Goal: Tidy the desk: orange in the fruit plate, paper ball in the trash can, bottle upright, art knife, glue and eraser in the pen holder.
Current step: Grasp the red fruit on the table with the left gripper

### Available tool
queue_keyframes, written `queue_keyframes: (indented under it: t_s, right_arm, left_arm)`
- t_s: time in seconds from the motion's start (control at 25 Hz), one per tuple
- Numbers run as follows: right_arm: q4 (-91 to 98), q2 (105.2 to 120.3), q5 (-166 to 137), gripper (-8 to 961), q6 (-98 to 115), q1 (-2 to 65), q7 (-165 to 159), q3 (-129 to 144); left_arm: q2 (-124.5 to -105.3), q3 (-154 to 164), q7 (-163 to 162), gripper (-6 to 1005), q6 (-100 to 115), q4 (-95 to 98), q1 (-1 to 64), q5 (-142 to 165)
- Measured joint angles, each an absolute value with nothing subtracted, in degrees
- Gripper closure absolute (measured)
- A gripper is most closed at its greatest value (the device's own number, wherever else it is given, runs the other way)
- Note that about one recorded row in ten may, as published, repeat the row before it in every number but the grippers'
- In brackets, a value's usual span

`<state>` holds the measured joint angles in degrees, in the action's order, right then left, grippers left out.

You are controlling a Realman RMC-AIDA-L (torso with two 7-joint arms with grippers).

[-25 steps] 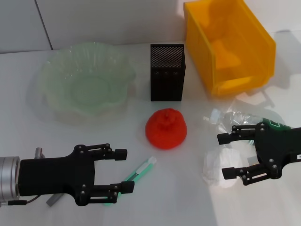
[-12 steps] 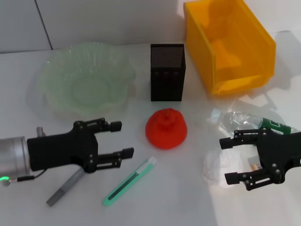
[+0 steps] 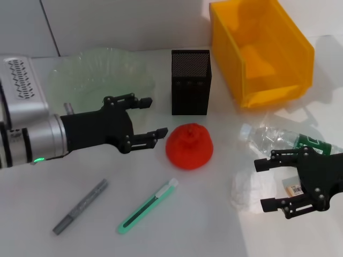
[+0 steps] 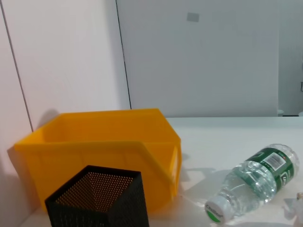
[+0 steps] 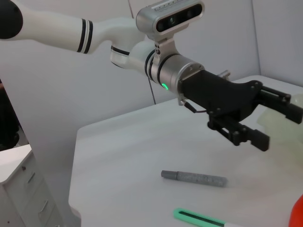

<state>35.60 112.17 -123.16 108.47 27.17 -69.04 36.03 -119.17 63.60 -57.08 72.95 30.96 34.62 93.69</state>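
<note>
The left gripper (image 3: 149, 116) has risen from the lower left of the frame to mid-frame, fingers wide and empty, just left of the orange (image 3: 189, 145); pickup appears imminent. The right gripper (image 3: 267, 183) has drifted lower right, fingers wide, beside the paper ball (image 3: 247, 191). The bottle (image 3: 278, 139) lies flat; its green label is unreadable. The fruit plate (image 3: 96, 80) is upper left.
</note>
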Motion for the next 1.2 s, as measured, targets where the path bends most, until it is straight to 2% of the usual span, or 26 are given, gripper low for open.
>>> queue_keyframes:
  t_s: [0.28,1.2]
  right_arm:
    - [35.8,112.26,-123.3,117,108.2,27.5,-70.5,36.2]
    - [36.3,112.25,-123.6,118,107.6,28.5,-71.8,36.6]
  left_arm:
    - [-119.18,80.6,-51.8,249,59.6,29.8,36.1,80.8]
    - [-119.18,92.8,-51.3,259,54.2,29.6,37.3,74.7]
